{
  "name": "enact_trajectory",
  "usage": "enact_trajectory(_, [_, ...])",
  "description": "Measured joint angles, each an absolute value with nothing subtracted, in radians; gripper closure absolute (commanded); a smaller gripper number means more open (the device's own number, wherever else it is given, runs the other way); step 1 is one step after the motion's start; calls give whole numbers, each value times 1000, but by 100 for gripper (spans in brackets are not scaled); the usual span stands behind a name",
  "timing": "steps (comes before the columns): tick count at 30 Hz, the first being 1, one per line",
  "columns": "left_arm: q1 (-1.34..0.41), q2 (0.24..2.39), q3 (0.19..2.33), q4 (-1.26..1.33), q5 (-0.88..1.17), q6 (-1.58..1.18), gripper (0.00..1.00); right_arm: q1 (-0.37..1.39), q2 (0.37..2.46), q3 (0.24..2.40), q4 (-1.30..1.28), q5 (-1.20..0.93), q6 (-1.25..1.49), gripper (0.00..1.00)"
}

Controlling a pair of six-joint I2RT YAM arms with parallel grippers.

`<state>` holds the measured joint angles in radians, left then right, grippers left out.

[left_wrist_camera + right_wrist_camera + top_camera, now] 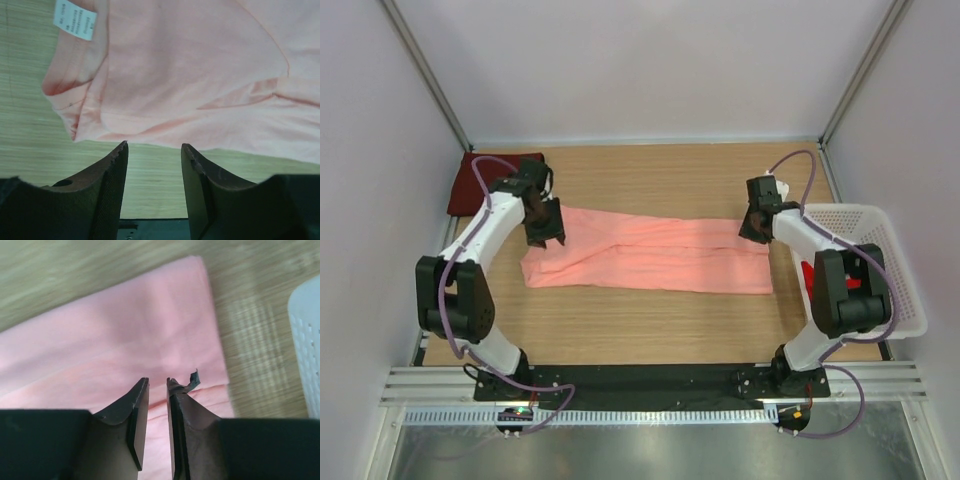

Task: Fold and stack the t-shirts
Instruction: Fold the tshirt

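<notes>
The salmon-pink t-shirt (650,255) lies folded into a long strip across the middle of the table. My left gripper (545,238) hovers at the strip's left end, open and empty; in the left wrist view its fingertips (152,145) frame bare wood just short of the shirt's edge (200,65). My right gripper (752,235) is over the strip's right end; its jaws (157,380) stand narrowly apart above the cloth (110,340), holding nothing. The dark maroon t-shirt (465,185) lies folded in the far left corner. The bright red t-shirt (855,283) shows in the basket, mostly hidden by the right arm.
The white perforated basket (885,225) stands at the right edge of the table, and its wall shows in the right wrist view (306,340). A white label (75,19) shows at the shirt's collar. Booth walls close in the sides and back.
</notes>
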<state>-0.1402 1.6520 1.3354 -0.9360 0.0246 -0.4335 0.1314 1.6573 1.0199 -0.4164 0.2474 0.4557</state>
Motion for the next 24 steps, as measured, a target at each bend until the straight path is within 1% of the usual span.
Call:
enact_trajectory(3, [-245,1603,1321,-929,10,-380,53,178,1576,1042,-422,217,480,69])
enact_trajectory(5, [-319,1601,1321,-913,-6,-345,55,200,1535,1058,-419,194,500,69])
enact_trajectory(8, [-419,1631,1321,-895,-27,-281,62,229,1481,1067,-411,151,527,69])
enact_trajectory(12, [-459,1712,1322,-878,-32,-224,74,236,1438,1067,-411,118,537,69])
enact_trajectory(15, [-471,1785,1341,-887,-75,-200,76,236,1423,1067,-413,108,534,69])
enact_trajectory(17, [-477,1837,1355,-887,-113,-197,73,236,1419,1067,-417,104,530,69])
enact_trajectory(18, [-479,1858,1357,-886,-133,-196,70,236,1418,1067,-419,103,527,69])
enact_trajectory(24, [-483,1929,1368,-889,-233,-197,69,236,1402,1067,-430,101,510,68])
